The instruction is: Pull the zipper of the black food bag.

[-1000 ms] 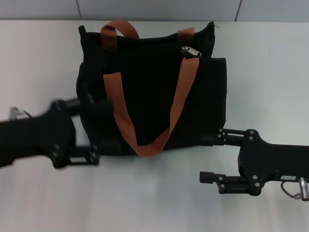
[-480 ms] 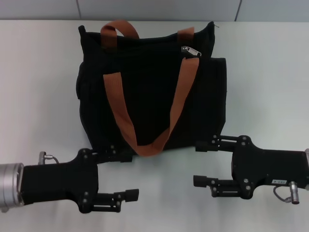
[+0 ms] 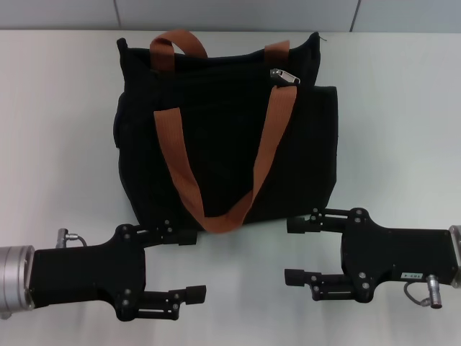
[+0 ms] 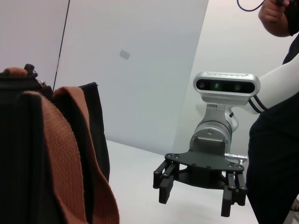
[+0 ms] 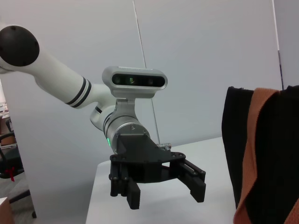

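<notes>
We see both pincers spread wide and holding nothing. The left gripper point(image 3: 184, 264) sits low at the near-left of the white table point(image 3: 403, 122), fingers pointing inward toward the right one; its far finger lies right at the near bottom edge of the black food bag point(image 3: 216, 137) — contact or not, we can't tell. The right gripper point(image 3: 297, 250) mirrors it at the near-right, its far finger just beside the bag's near-right corner, the near one well clear over bare table.

The zipper point(image 3: 285, 76) — small silver oblong tab — lies on the bag's far top edge, toward the right, by the base of the orange-brown strap handles point(image 3: 216, 209); well apart from both grippers, w/ the whole bag body between.

Bag: boxy, matte black fabric. Handles: flat woven webbing, one loop draped down the bag's face. Grippers: black metal, linked fingers w/ ribbed pads, as the wrist views show point(image 4: 201, 189) point(image 5: 156, 184).
</notes>
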Robot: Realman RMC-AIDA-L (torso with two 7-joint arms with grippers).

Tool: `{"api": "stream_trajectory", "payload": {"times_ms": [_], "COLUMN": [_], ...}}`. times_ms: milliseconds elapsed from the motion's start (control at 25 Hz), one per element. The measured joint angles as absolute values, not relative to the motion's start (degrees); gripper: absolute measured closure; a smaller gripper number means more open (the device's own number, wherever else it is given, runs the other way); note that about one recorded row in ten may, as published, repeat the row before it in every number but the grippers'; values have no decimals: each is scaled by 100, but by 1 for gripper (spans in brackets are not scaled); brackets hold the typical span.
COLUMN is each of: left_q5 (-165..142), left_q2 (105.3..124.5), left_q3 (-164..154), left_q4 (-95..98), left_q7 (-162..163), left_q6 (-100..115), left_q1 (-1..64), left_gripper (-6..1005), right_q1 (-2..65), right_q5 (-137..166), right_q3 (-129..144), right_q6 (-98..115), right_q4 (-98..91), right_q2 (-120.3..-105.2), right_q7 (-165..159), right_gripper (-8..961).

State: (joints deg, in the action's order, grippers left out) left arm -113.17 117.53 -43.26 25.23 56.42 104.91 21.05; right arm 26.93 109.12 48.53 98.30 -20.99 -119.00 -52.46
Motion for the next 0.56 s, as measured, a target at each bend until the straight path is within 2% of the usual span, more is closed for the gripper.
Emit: {"api": "stream_trajectory", "payload": {"times_ms": [560], "left_q5": [-11320], "left_q2": [11743], "left_q3": [-4333], "left_q4": [2522], "left_q7": [5634], "left_q6": [10500], "left_q1": [2083], "left_gripper": [172], "right_q1": [2707], "right_q5": [10916], "right_q3": [4847], "right_q6": [9825], "right_q4": [-2092], "right_q2": [-11900], "right_q7": [-5239], "right_gripper": [230]}}
